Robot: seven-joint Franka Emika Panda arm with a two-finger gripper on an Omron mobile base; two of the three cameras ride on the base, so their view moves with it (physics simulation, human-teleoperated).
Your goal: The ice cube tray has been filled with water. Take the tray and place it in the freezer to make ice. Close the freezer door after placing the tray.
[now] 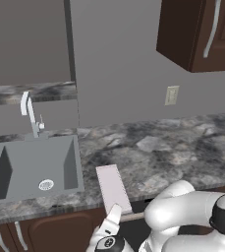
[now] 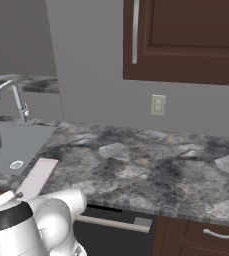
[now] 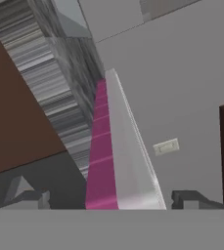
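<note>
- The thin, pale pinkish-white ice cube tray (image 1: 113,186) lies on the dark marbled stone countertop (image 1: 182,147), near edge, just right of the grey sink (image 1: 30,167).
- The white arm's jaws (image 3: 106,197) stand wide open astride the tray's near end, gripping nothing yet.
- Risk: closing off-centre could tip it, spilling water.

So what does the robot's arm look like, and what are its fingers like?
The arm is made of fat, rounded, shiny white pieces, like big smooth bubbles joined together. The joints between them are dark, with a black cap on one. The gripper has two small dark grey fingers with blocky, angular tips. No cables show on it, but dark markings like writing do.
</note>
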